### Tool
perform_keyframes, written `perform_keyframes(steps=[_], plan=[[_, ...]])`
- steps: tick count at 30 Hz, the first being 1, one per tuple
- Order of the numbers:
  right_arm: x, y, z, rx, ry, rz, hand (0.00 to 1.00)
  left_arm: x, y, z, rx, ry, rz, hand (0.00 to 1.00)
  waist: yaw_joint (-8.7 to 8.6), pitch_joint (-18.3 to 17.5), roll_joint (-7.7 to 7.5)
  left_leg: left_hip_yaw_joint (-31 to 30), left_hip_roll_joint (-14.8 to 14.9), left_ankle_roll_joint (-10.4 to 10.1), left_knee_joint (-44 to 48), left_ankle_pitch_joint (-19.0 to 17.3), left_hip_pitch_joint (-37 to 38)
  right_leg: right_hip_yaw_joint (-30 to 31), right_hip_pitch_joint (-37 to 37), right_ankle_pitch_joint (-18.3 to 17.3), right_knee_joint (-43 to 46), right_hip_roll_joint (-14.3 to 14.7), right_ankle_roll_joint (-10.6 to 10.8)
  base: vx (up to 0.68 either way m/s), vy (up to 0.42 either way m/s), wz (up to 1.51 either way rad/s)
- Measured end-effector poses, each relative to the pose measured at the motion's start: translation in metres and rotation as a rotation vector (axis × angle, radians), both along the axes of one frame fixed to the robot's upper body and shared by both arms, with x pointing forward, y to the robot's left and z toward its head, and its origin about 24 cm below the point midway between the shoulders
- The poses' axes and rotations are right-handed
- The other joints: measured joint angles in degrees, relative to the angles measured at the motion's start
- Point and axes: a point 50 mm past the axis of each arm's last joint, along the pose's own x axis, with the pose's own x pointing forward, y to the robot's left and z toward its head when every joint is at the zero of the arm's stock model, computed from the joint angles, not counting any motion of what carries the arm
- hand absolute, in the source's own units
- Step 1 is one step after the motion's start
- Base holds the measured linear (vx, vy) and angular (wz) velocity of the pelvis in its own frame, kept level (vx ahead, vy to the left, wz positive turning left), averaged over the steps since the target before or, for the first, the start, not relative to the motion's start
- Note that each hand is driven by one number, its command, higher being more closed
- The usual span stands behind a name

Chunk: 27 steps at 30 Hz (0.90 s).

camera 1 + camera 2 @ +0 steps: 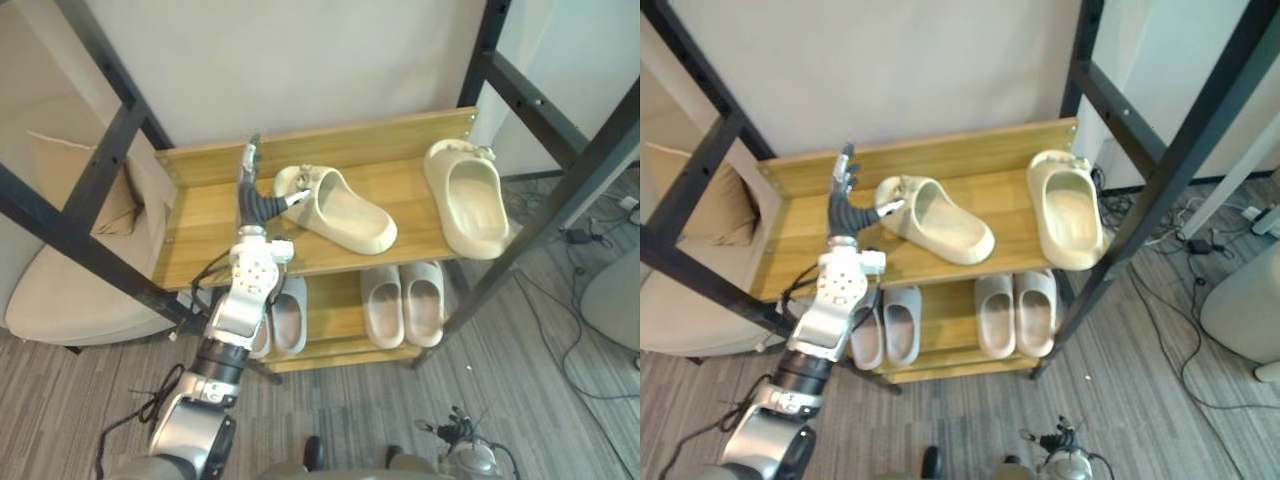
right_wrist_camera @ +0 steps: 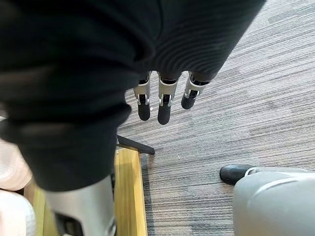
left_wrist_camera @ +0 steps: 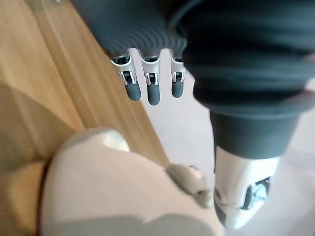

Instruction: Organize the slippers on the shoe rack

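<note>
Two cream slippers lie on the wooden top shelf (image 1: 200, 230) of the shoe rack. One slipper (image 1: 340, 210) lies slanted near the middle, its toe toward the left. The other slipper (image 1: 468, 200) sits at the shelf's right end, heel toward the front edge. My left hand (image 1: 255, 195) is over the shelf just left of the slanted slipper's toe, open, fingers straight and pointing at the wall, thumb (image 3: 241, 196) close beside the toe (image 3: 123, 191). My right hand (image 2: 162, 103) hangs open over the carpet beside the rack's lower shelf (image 2: 130, 187).
Two pairs of pale slippers (image 1: 405, 300) (image 1: 280, 320) stand on the lower shelf. Black frame bars (image 1: 100, 170) (image 1: 560, 190) cross in front of the rack on both sides. A beige cushioned chair (image 1: 70, 290) stands at the left; cables (image 1: 590, 240) lie on the floor at the right.
</note>
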Motion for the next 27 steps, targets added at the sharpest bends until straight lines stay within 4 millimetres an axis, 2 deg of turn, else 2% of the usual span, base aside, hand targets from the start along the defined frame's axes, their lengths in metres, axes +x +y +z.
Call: perform_keyframes(steps=[10, 17, 27], plan=[[-0.001, 0.005, -0.001, 0.015, 0.001, -0.007, 0.00, 0.001, -0.001, -0.002, 0.002, 0.010, -0.002, 0.00, -0.16, 0.0, -0.01, 0.2, 0.1, -0.1, 0.0, 0.1, -0.2, 0.3, -0.4, 0.1, 0.2, 0.1, -0.1, 0.00, 0.000, 0.00], [-0.001, 0.005, -0.001, 0.016, 0.001, -0.009, 0.00, 0.007, -0.009, 0.016, 0.008, -0.041, -0.026, 0.00, -0.29, 0.0, 0.00, 0.3, 0.1, -0.4, 0.0, 0.3, -1.0, 0.6, -1.7, 0.1, 0.9, 0.1, -0.2, 0.00, -0.005, -0.02], [-0.001, 0.005, -0.001, 0.018, -0.002, -0.011, 0.00, 0.007, -0.016, 0.019, 0.008, -0.051, -0.047, 0.00, -0.41, 0.0, 0.04, 0.2, 0.1, -0.5, 0.0, 0.5, -1.0, 0.6, -1.9, 0.1, 1.4, 0.0, -0.3, 0.00, -0.002, 0.00]])
